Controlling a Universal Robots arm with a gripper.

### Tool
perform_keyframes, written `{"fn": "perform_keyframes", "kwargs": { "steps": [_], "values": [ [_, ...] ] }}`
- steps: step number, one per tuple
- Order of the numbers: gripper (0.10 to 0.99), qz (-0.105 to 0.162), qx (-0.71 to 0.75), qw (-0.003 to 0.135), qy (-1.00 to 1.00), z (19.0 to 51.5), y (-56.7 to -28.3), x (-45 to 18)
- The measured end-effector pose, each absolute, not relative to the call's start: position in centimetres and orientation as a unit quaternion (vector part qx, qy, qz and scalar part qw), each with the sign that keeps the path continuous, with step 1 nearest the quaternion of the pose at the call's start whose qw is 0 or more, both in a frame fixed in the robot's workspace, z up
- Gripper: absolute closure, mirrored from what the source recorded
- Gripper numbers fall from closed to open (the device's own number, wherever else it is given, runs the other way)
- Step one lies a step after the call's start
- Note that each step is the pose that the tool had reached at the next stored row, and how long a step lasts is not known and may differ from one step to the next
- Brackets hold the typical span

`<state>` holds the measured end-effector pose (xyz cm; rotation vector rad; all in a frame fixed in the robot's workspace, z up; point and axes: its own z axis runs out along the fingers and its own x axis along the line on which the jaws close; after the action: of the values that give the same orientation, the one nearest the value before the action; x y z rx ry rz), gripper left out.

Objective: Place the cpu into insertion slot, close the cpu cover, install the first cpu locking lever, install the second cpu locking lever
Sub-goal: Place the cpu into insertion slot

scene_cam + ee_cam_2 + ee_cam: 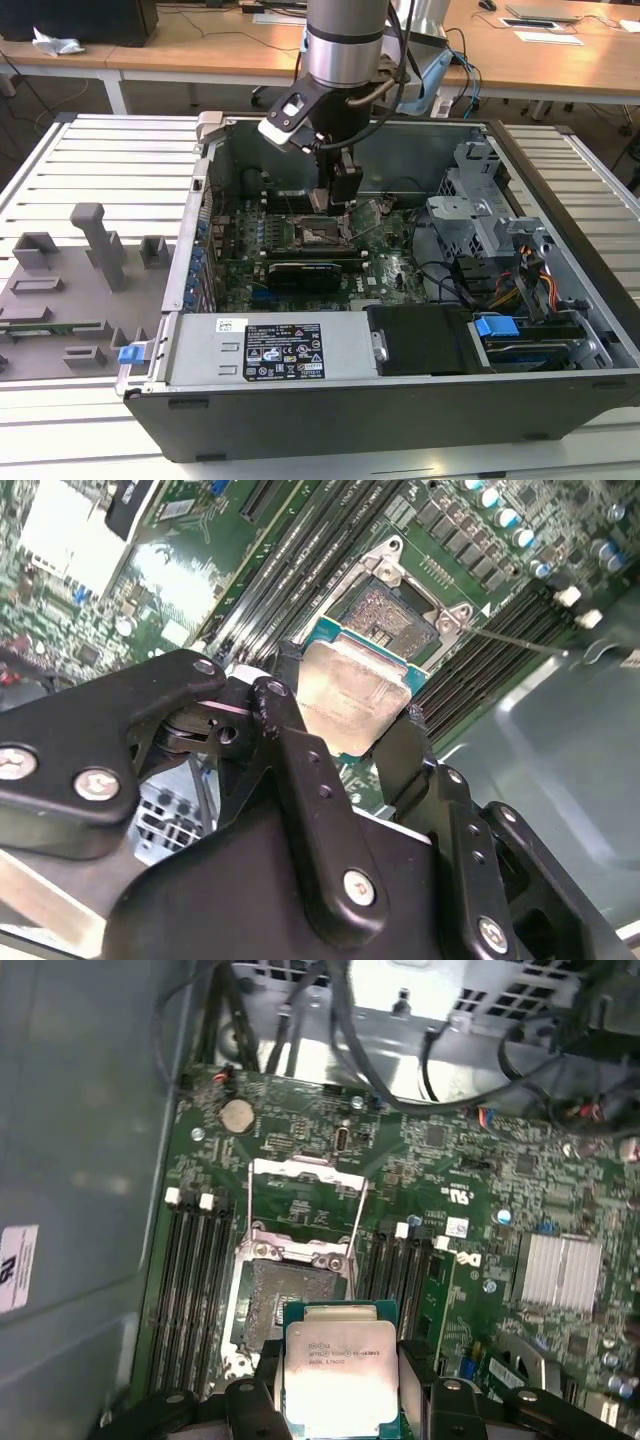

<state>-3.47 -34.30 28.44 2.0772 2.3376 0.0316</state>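
Up close, the end effector [350,720] has its black fingers [295,750] pinching the cpu [355,685] by two opposite edges, silver face up, so the underside stays untouched. It hangs level over the near edge of the insertion slot [285,1295], not seated yet I think, though it's hard to say from these angles. The cpu cover [300,1168] is flipped up, leaving the pin grid exposed inside the computer case [300,400].

Silvery cylindrical arm [345,45] with dark band, black cables [404,70], matte black tool [350,705], silver screws [97,783].
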Motion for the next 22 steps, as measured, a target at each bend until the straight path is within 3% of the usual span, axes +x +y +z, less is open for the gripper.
{"fn": "perform_keyframes", "kwargs": {
  "steps": [3, 12, 22],
  "values": [
    [0.545, 0.01, 0.67, 0.007, 0.742, 28.4, -34.3, -3.5],
    [0.545, 0.029, 0.68, 0.028, 0.732, 27.8, -34.3, -3.6],
    [0.545, 0.029, 0.694, 0.03, 0.719, 25.8, -33.7, -4.0]
  ]
}}
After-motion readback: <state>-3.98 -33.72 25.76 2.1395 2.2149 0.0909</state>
